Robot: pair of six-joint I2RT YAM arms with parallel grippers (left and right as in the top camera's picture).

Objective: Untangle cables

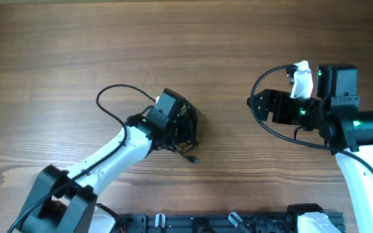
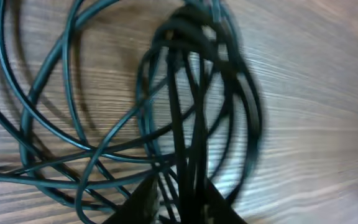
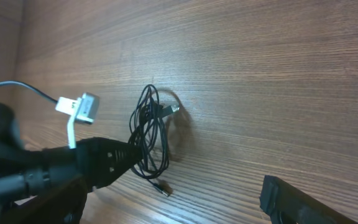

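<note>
The cables lie in one bunch near the middle of the wooden table, slightly left of centre and towards the near edge. From the right wrist view the bunch reads as a narrow oval coil of thin black loops. A silvery plug sticks out at its far end, and a second small plug trails on a short tail at the near end. The same tail shows overhead as a little plug lying on the wood just near-right of the bunch.

The left gripper is down on the left side of the coil, its arm reaching in from the near-left corner. In its own camera the two dark fingertips stand close together at the bottom of the picture. Several black strands run up through the narrow gap between them, so the jaws look pinched on a few strands (these strands are blurred, so I cannot count them). The other loops fan out flat on the table to the left, crossing one another.

The right gripper sits well apart to the right, pointing left at the bunch. Its jaws look spread and it has hold of nothing. Both of its fingers show in its own view, at the lower left and lower right.
</note>
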